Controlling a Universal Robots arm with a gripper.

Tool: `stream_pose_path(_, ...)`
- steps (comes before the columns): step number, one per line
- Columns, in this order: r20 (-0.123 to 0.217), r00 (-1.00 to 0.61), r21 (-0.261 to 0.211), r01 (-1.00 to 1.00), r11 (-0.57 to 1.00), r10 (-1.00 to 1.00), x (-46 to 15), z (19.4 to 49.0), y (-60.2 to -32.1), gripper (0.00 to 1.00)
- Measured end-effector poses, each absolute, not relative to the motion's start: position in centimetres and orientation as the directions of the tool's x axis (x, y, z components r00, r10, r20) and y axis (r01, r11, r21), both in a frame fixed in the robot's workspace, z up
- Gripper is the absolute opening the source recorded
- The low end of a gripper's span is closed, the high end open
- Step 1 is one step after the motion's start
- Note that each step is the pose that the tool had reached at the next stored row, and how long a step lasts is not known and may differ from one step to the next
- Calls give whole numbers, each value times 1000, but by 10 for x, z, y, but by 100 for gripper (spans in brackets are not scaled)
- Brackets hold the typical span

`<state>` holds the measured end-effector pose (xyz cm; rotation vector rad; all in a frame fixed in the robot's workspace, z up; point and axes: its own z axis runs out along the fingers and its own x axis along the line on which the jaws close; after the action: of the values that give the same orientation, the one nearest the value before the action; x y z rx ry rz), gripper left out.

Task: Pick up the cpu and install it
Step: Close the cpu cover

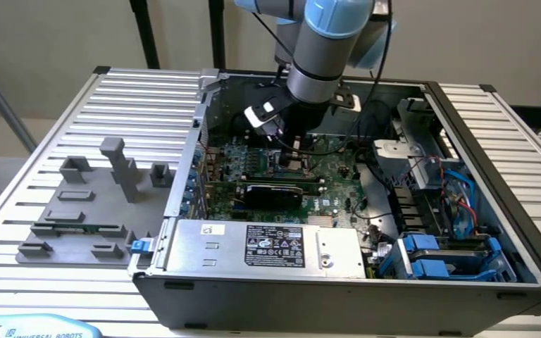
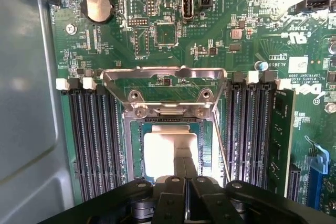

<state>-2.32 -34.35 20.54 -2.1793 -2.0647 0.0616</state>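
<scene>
Cpu [image 2: 161, 150] sits inside socket [image 2: 135, 145], so placement looks done. Load plate [image 2: 164, 77] beside socket is not yet closed. Gripper [image 2: 185, 162] is clenched over the cpu; contact unclear.

The tool [image 2: 185, 162] covers part of the cpu [image 2: 163, 150]. Glare whitens the cpu's top so no marking can be read, and whether it rests in the socket [image 2: 135, 145] or hangs just above cannot be told. In the exterior view the arm [image 1: 322, 63] is cut off by the upper edge, and the print on the power supply label [image 1: 275, 246] is too small to read.
</scene>
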Motion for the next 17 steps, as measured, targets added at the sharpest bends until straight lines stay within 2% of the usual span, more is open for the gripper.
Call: stream_pose_path(17,71,58,-125,991,-49,996,-23,204,-345,11)
